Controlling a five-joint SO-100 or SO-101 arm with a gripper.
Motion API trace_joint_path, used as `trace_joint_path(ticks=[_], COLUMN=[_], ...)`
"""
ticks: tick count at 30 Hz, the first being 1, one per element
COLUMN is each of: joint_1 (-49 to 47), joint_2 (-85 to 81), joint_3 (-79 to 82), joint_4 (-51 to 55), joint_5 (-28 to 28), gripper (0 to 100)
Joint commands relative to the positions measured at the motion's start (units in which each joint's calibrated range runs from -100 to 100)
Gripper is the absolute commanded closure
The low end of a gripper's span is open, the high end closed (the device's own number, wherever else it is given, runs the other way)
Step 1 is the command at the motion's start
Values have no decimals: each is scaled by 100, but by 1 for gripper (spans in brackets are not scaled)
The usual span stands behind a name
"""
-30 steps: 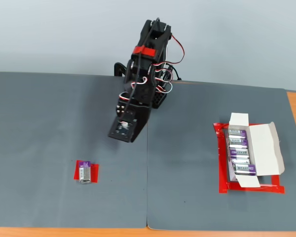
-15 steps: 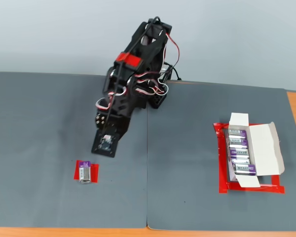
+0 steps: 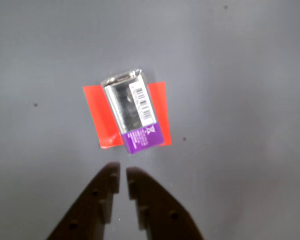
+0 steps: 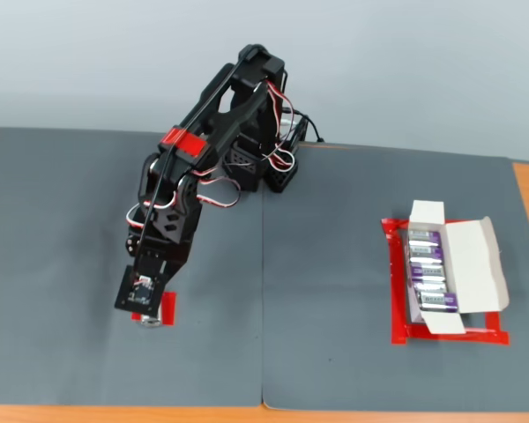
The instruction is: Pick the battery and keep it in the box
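The battery lies on a red tape patch on the grey mat. The gripper hovers just beside it, fingers nearly together, apparently empty. The box holds other batteries.

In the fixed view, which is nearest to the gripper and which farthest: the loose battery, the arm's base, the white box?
From the gripper:
1. The battery, right under it, lower left.
2. The arm's base, at the mat's rear centre.
3. The box, far right, inside the red tape frame.

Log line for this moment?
phase: approach | tool: nearly shut, empty, above battery | battery: on red tape patch | box: open
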Motion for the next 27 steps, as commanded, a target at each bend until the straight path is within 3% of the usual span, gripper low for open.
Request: trace_joint_path(ticks=[1, 21, 27], joint_1=[-13, -50, -103], joint_2=[140, 920, 979], joint_3=[-467, -422, -422], joint_4=[-73, -516, -507], joint_5=[17, 22, 22], gripper=[98, 98, 86])
